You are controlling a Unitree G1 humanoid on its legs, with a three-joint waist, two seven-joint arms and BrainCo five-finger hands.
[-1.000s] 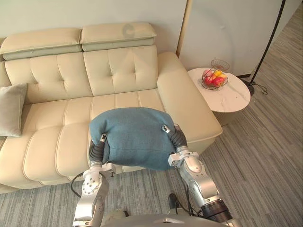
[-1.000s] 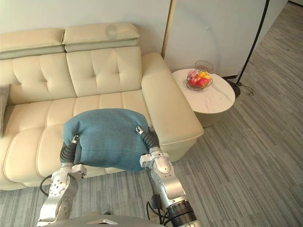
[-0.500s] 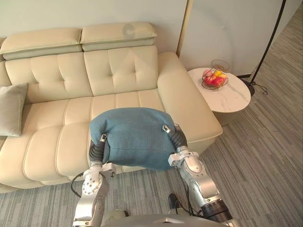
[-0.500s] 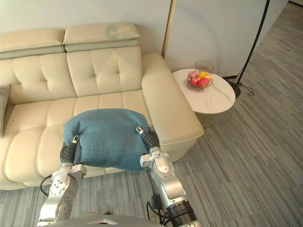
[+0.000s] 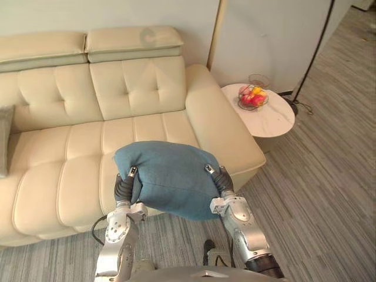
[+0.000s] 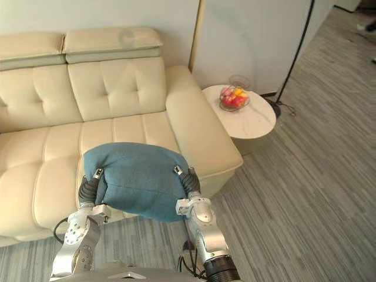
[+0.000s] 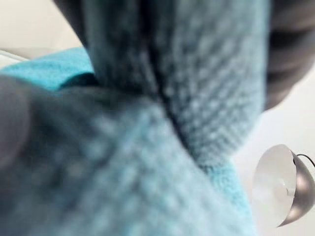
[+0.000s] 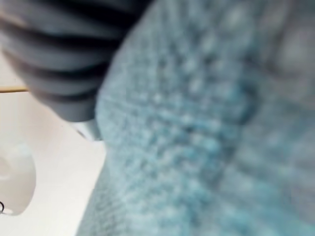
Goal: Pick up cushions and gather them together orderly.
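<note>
A blue cushion [image 5: 167, 176] hangs between my two hands over the front edge of the cream sofa [image 5: 70, 117]. My left hand [image 5: 125, 185] presses into its left side and my right hand [image 5: 218, 179] into its right side, the dark wrist covers still outside the fabric. Blue weave of the cushion [image 7: 147, 147] lies right against the left wrist camera, and the cushion [image 8: 221, 123] shows the same way beside the right hand's ribbed cover [image 8: 54, 54]. A grey cushion [image 5: 4, 138] leans at the sofa's far left end.
A round white side table [image 5: 264, 120] stands right of the sofa's armrest, with a wire basket of fruit [image 5: 252, 97] on it. A black floor lamp pole [image 5: 311, 47] rises behind the table. Grey striped carpet [image 5: 317, 194] spreads to the right.
The whole picture has shifted, so the camera has moved. The blue cushion stays between both hands and now sits a little further off the seat, over the sofa's front edge.
</note>
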